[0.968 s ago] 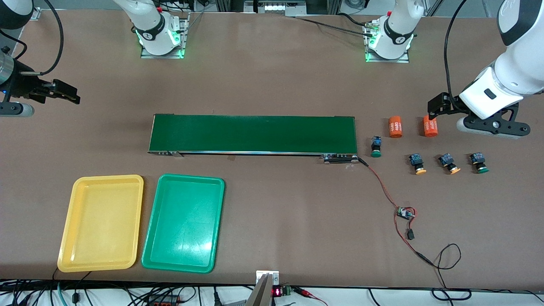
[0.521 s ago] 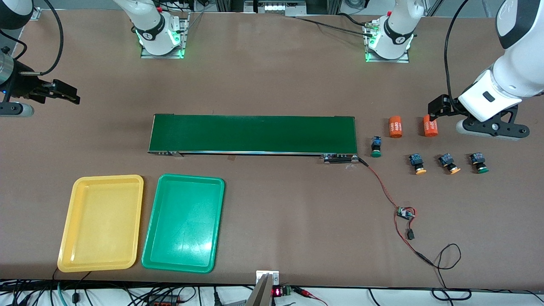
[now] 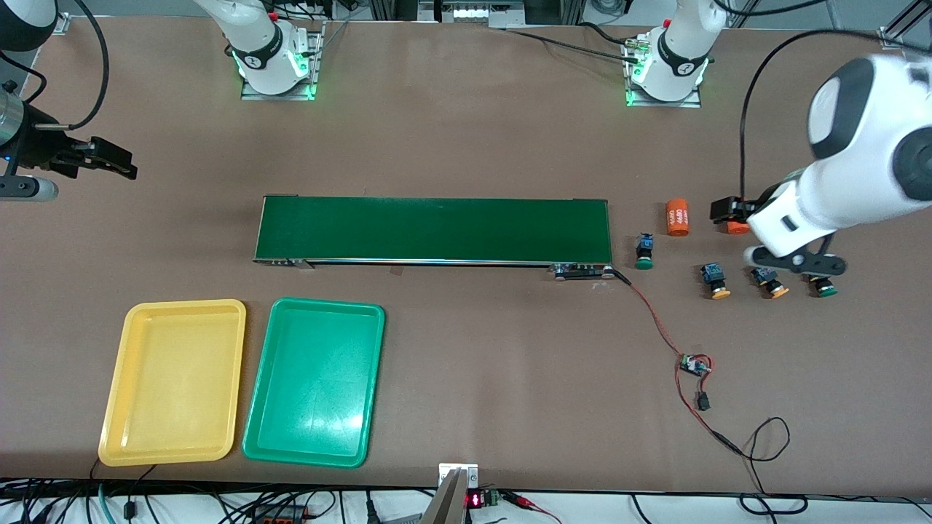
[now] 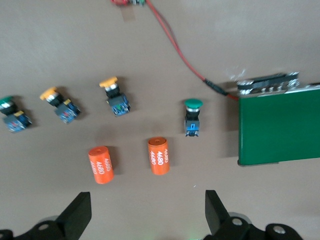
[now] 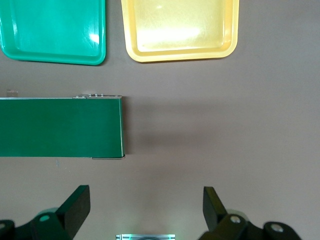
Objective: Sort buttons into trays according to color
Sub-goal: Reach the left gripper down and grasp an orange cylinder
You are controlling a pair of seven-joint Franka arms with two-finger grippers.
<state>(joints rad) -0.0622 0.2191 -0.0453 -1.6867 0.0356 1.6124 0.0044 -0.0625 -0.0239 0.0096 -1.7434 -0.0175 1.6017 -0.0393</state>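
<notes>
Several buttons lie at the left arm's end of the table. One green-capped button (image 3: 644, 251) (image 4: 193, 117) is beside the conveyor's end. In a row beside it lie a yellow one (image 3: 716, 280) (image 4: 116, 96), a second yellow one (image 3: 772, 284) (image 4: 59, 104) and a green one (image 3: 824, 288) (image 4: 12, 114); the left arm partly hides the last two. My left gripper (image 3: 728, 211) (image 4: 147, 205) hangs open and empty over the table by the orange cylinders. The yellow tray (image 3: 175, 382) (image 5: 180, 30) and green tray (image 3: 314, 382) (image 5: 50, 25) are empty. My right gripper (image 3: 109, 160) (image 5: 145, 200) waits open at the right arm's end.
A long dark-green conveyor (image 3: 433, 229) (image 4: 280, 127) (image 5: 60, 127) crosses the middle of the table. Two orange cylinders (image 4: 159, 156) (image 4: 101, 164) lie farther from the front camera than the buttons. A red-and-black wire (image 3: 655, 320) runs from the conveyor to a small circuit board (image 3: 693, 365).
The left arm has swung toward the conveyor and lowered over the button row, now covering one orange cylinder and parts of two buttons. The right arm has not moved.
</notes>
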